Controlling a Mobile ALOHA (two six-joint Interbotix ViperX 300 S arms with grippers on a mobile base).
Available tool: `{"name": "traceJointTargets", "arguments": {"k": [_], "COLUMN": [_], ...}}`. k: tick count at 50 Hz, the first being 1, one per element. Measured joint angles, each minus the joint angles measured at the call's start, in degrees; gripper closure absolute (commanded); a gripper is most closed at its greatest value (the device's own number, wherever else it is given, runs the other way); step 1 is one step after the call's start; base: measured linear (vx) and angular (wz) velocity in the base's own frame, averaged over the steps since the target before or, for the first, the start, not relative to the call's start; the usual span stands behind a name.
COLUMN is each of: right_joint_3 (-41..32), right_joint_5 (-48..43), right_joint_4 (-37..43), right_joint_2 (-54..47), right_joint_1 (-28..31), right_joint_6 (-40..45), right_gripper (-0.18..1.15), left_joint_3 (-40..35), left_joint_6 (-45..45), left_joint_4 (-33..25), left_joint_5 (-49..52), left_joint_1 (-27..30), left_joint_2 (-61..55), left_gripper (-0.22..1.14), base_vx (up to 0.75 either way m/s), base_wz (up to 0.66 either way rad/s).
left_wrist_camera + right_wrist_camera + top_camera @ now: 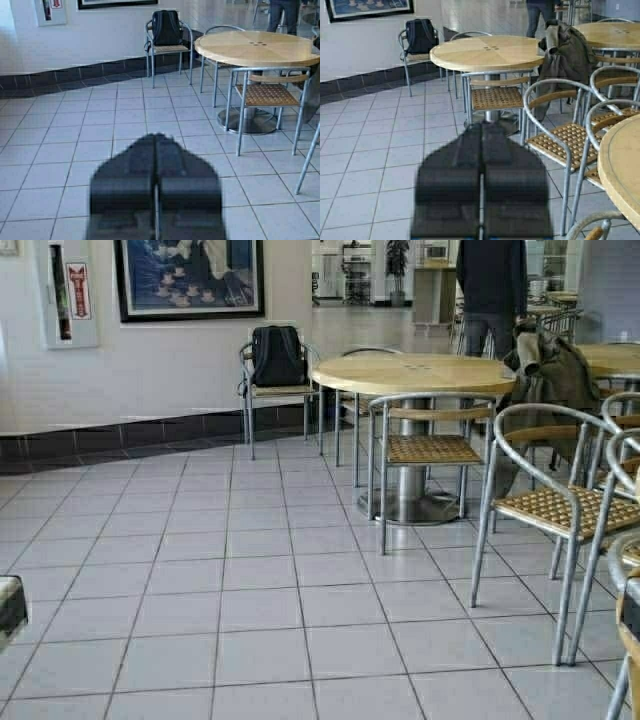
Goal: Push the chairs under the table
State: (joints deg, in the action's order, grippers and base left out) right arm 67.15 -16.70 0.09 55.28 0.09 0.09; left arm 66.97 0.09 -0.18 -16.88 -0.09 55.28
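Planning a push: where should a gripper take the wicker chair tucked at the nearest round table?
Grip the chair by the middle of its top rail, coming from the near, open-floor side. Its back faces the robot, the rail is a thin tube, and the round table blocks the far side.

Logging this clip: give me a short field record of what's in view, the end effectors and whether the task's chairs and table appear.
task chairs and table: in view
left end effector: shut, raised over tiled floor
right end effector: shut, facing round wooden pedestal table
seating: metal-tube chairs with woven wicker seats
black backpack: on the chair by the wall
olive jacket: draped over a chair
person: standing behind the table
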Motion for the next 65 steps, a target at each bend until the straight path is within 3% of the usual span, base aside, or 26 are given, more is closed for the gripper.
{"name": "traceJointTargets", "arguments": {"k": [5, 65], "right_joint_3": [0.5, 1.1], "right_joint_5": [0.4, 1.5], "right_joint_4": [0.0, -0.1], "right_joint_2": [0.3, 3.9], "right_joint_1": [0.0, 0.0], "right_joint_6": [1.1, 1.2], "right_gripper": [0.92, 0.92], "left_joint_3": [0.0, 0.4], "left_joint_6": [-0.3, 0.1], "left_joint_4": [0.0, 0.0], "left_joint_5": [1.8, 2.5], "left_joint_1": [-0.1, -0.4], "left_joint_2": [0.2, 0.4], "left_gripper": [0.87, 0.89], "base_vx": [0.00, 0.13], "base_wz": [0.00, 0.09]}}
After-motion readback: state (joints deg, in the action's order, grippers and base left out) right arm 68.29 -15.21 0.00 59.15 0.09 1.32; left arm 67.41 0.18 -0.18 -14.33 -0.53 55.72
